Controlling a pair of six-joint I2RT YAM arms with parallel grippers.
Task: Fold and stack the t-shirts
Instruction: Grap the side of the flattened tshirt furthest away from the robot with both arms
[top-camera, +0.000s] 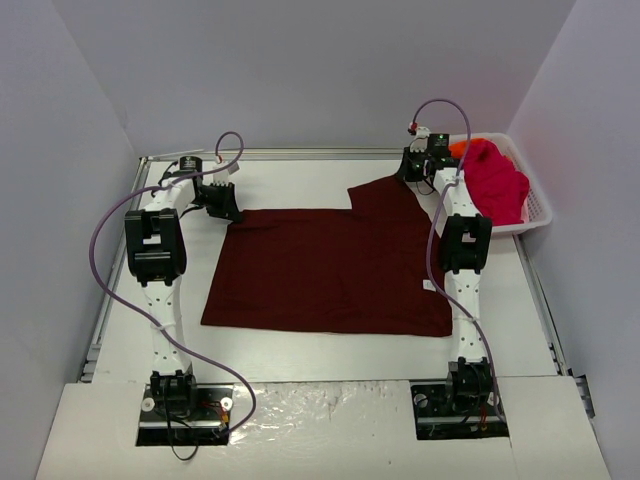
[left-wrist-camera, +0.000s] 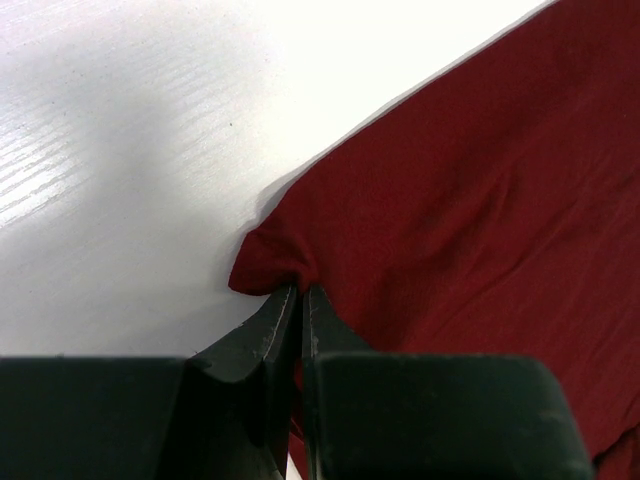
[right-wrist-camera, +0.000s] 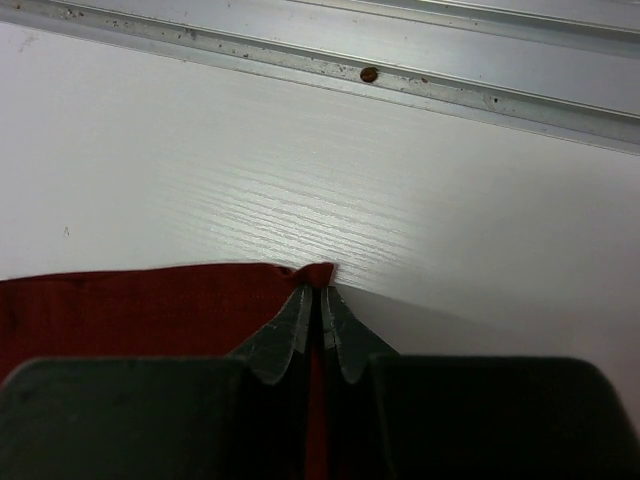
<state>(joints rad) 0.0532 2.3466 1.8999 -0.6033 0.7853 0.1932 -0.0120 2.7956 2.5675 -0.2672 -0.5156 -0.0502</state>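
Fingers (left-wrist-camera: 272, 325) clamped tight on both: left gripper (left-wrist-camera: 300, 292) pinches one far corner of the dark maroon cloth t-shirt (top-camera: 330, 275), right gripper (right-wrist-camera: 322, 293) the other.

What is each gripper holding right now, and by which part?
Both hold the maroon t-shirt: the left gripper pinches its far-left corner, the right gripper its far-right corner.

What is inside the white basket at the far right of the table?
A crumpled pink shirt fills the basket, with orange cloth peeking out at its far end. Anything beneath them is covered and cannot be seen.
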